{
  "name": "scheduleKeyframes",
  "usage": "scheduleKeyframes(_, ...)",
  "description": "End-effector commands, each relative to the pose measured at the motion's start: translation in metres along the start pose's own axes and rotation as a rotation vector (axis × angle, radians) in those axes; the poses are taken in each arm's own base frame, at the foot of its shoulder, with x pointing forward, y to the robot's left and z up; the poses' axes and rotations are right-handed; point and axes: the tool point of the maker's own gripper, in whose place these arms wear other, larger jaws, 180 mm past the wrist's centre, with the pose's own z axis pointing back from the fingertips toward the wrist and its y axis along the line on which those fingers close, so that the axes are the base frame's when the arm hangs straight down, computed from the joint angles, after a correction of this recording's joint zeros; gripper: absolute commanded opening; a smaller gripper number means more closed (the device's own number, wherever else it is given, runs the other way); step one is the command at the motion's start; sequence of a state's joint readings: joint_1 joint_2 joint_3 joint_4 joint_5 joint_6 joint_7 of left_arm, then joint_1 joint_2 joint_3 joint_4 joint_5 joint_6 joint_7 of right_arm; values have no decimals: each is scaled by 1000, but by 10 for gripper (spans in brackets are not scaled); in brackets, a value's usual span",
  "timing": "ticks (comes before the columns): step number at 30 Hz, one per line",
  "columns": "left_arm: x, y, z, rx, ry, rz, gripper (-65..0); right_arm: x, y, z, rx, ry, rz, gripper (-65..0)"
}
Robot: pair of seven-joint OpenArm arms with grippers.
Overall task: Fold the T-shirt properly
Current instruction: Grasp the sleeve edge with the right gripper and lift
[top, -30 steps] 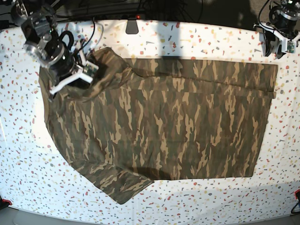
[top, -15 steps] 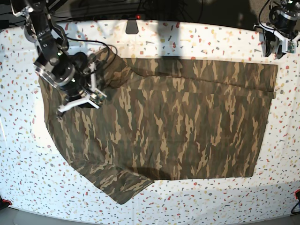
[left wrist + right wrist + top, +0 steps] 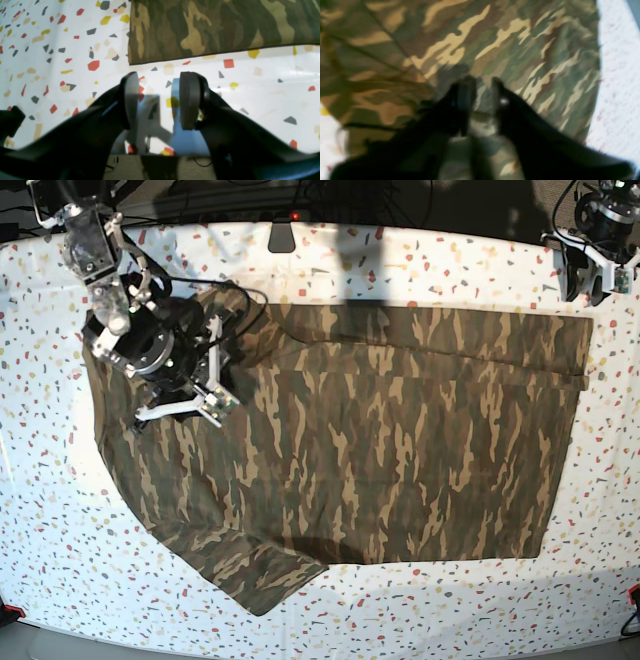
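Claws first. The right claw [image 3: 190, 395] is hanging over the neck end of the T-shirt [image 3: 380, 440], on the left side of the base view. In the right wrist view its two fingers [image 3: 465, 100] are sitting a little apart with only a thin gap between them, and camouflage cloth is showing under and behind them. That view is blurry, so I cannot tell if the fingers are pinching any cloth or even touching it.

The left claw [image 3: 160, 100] is staying at the far right corner of the counter [image 3: 400, 610], well away from the other one. Its fingers are partly open and are holding nothing. They are pointing at the bare speckled counter, and one square corner of the T-shirt [image 3: 212, 27] is lying just past the tips, not touching them.

The T-shirt is lying mostly flat on the white counter with the colored specks. Its long way is running left to right in the base view. The straight bottom edge is on the right side, and the neck end is on the left side, under the right claw. One sleeve is sticking out toward the near edge of the counter at the lower left. The cloth by the right claw is bunching up a little.
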State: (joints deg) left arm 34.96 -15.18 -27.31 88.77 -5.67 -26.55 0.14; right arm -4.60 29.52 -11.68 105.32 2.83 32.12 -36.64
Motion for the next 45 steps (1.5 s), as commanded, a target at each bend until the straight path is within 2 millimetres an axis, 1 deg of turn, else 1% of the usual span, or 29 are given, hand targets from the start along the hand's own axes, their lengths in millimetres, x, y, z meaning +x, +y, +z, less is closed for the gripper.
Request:
scheduleKeyframes(1,12,5,2,7,-41,-11,-386,11,-18,10,-35,-31,-27,-404)
scheduleKeyframes(2,12,5,2,7,-41,-11,-386,12,-22,15,-21,-29,-83,-394)
scheduleKeyframes(4,12,5,2,7,-42,-11,-386,14,-31,27,10,-49,-209,-393)
scheduleKeyframes(6,12,5,2,7,-41,-10,-386,15,-44,39,34,-95,-344,-393)
scheduleKeyframes(8,11,5,2,7,-35,-7,-386,8,-59,54,31,-118,-450,-393)
scheduleKeyframes(11,13,5,2,7,-47,16,-386,-13,-79,72,-2,-105,-561,-393)
scheduleKeyframes(13,15,5,2,7,-57,34,-386,-33,-83,78,-1,-53,-621,-393)
scheduleKeyframes(15,16,5,2,7,-66,51,-386,-51,-82,77,28,-10,-669,-394)
scheduleKeyframes(18,17,5,2,7,-67,56,-386,-74,-78,69,77,39,-755,-393)
scheduleKeyframes(21,17,5,2,7,-67,56,-386,-97,-77,63,104,108,-789,-393)
scheduleKeyframes(23,17,6,2,7,-68,56,-386,-108,-80,61,105,129,-813,-394)
scheduleKeyframes(26,17,6,2,7,-69,56,-386,-117,-78,60,117,149,-828,-393)
scheduleKeyframes(31,17,6,2,7,-70,56,-386,-118,-72,55,137,152,-841,-393)
scheduleKeyframes(38,18,6,2,7,-73,56,-386,-106,-44,38,222,161,-792,-394)
scheduleKeyframes(40,18,6,2,7,-73,56,-386,-106,-35,33,242,183,-769,-394)
scheduleKeyframes(42,18,6,2,7,-73,56,-386,-108,-30,29,238,204,-749,-394)
scheduleKeyframes(44,18,6,2,7,-72,55,-386,-108,-29,27,228,206,-761,-408)
scheduleKeyframes(45,18,6,2,7,-73,56,-386,-107,-30,26,225,199,-763,-430)
